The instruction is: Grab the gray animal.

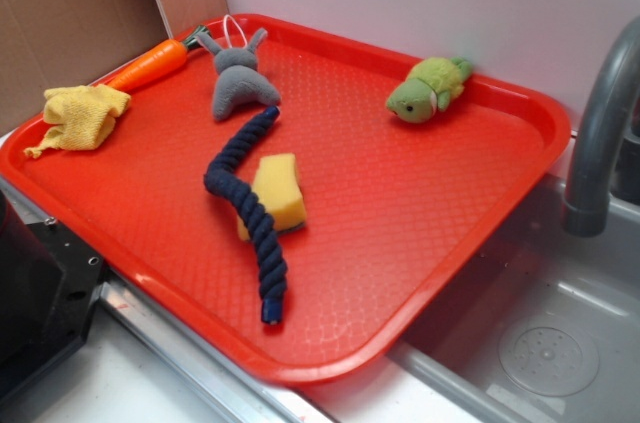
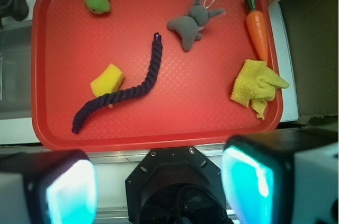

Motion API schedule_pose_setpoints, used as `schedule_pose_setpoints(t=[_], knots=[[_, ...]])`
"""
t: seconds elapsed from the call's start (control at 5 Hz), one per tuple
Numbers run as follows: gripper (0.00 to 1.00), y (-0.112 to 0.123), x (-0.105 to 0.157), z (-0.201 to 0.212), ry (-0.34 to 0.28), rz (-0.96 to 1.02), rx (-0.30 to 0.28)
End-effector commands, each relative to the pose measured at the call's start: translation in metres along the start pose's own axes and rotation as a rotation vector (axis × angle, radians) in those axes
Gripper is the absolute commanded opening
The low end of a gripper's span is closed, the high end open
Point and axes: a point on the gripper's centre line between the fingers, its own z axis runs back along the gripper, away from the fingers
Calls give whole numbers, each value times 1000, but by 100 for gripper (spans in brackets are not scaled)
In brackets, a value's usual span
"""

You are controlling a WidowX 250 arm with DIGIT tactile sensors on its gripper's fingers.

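The gray animal [image 1: 240, 81] is a small gray plush with two long ears and a white string loop. It lies at the far left corner of the red tray [image 1: 430, 243], next to a toy carrot. In the wrist view it lies near the top right of the tray [image 2: 192, 21]. My gripper [image 2: 159, 184] is open and empty, high above the robot base, off the tray's near edge and far from the plush. Its two fingers [image 2: 249, 181] show glowing cyan pads. The gripper does not show in the exterior view.
On the tray lie a dark blue braided rope [image 1: 248, 205], a yellow sponge [image 1: 276, 191], a green plush turtle [image 1: 428, 89], an orange toy carrot [image 1: 152, 63] and a yellow cloth [image 1: 80, 115]. A gray faucet [image 1: 600, 123] and sink [image 1: 545, 343] are at the right.
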Motion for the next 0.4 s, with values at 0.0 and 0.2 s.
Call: schedule_pose_setpoints(t=[0.0, 0.2], knots=[[100, 0, 0, 0, 0, 0, 0], [100, 20, 28, -28, -61, 246, 31]])
